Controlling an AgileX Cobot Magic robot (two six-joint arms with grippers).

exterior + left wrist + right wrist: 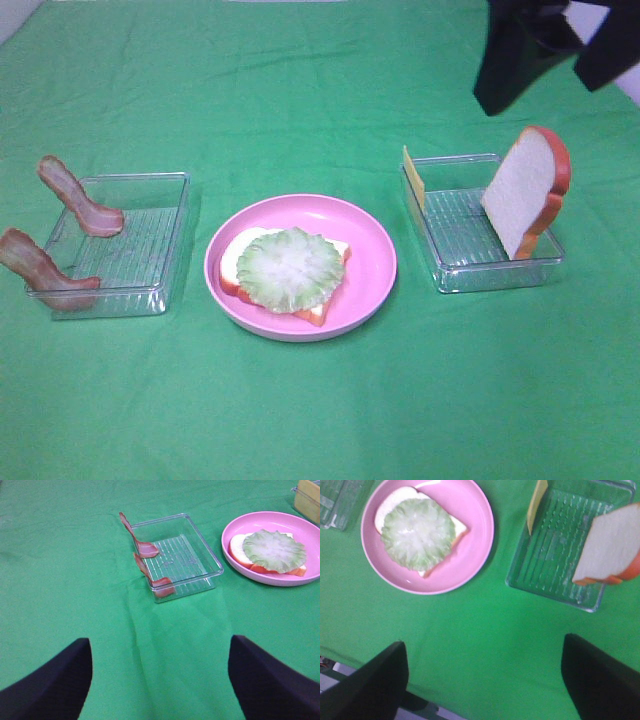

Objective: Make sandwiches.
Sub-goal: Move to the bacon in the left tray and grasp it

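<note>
**A:** What is shown from the high camera?

**B:** A pink plate (375,265) is set on the green cloth (320,420). On it a bread slice (232,262) is laid flat, largely covered by a lettuce leaf (290,265). Left of the plate a clear tray (150,240) is placed. Two bacon strips (80,195) are propped over the wall farthest from the plate, with their upper ends outside it. Right of the plate a second tray (470,240) is found. A cheese slice (413,177) is stood on edge at the wall nearest the plate. A second bread slice (525,190) is leaned upright at the side away from the plate.

**A:** Are the grippers seen there?

**B:** Only the right gripper (543,90) is caught, beyond the second tray and cut off by the frame. Its dark fingers are spread and nothing is held.

**A:** And the left wrist view?

**B:** The left gripper (160,680) is shown only as two dark finger ends, spread wide, with bare cloth between them. The bacon tray is seen whole. The plate is clipped by the frame, and the second tray is reduced to a yellowish corner.

**A:** And the right wrist view?

**B:** The fingers are parted wide and nothing is gripped. The plate is clipped by the top of the frame, and little of the lower bread can be made out around the lettuce. The second bread slice is cut by the frame and blurred. Only a corner of the bacon tray is caught.
</note>
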